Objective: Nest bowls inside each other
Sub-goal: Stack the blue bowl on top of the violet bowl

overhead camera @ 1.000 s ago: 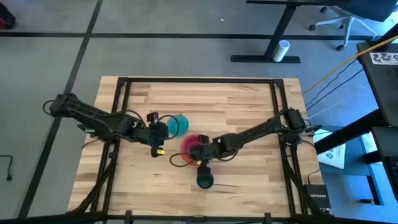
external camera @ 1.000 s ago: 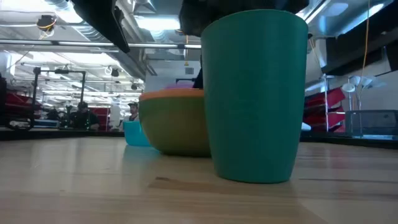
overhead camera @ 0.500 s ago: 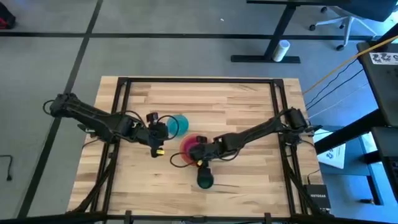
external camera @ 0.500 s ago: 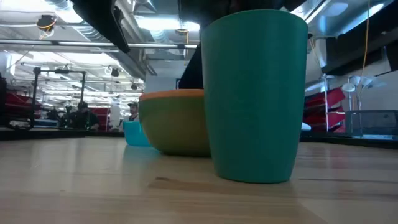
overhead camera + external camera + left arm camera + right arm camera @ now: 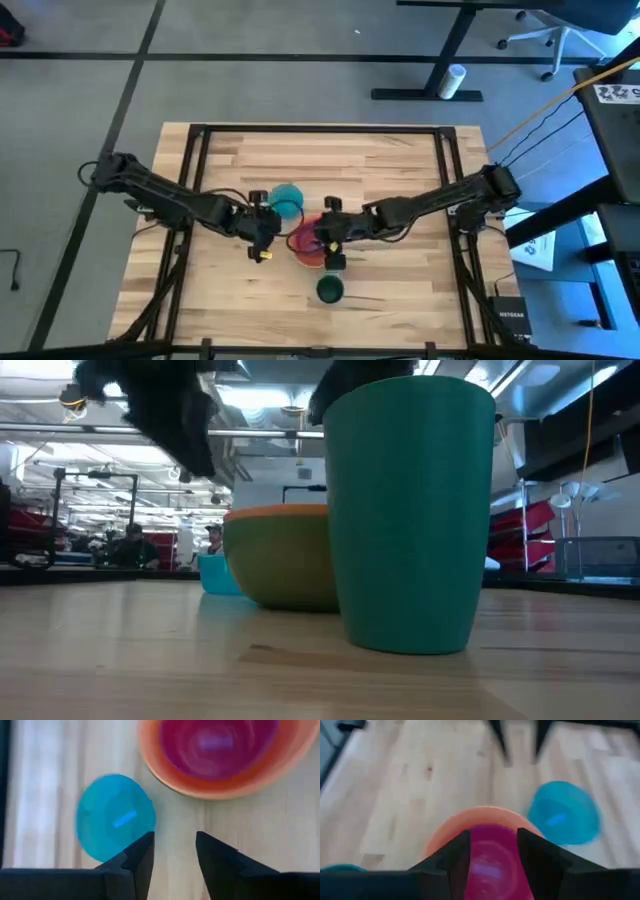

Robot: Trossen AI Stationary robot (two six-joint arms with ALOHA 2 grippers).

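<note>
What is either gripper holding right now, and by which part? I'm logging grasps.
Nothing is held. The left gripper is open over bare table beside the blue bowl; the right gripper is open above the nested bowls.

Wooden plank bench [image 5: 380, 160] sitting on grey floor [image 5: 250, 90], dark metal frame [image 5: 320, 129] running round its top. White cylinder [image 5: 455, 80] lying on floor beside black desk leg [image 5: 430, 94] beyond bench's far edge. White office chair base [image 5: 535, 40] showing at upper right corner. Yellow cable [image 5: 560, 100] trailing toward bench from right. Small black box [image 5: 512, 320] resting near right front corner. In low view, people [image 5: 130, 540] standing far off in workshop hall, ceiling lights [image 5: 250, 395] glowing overhead.
</note>
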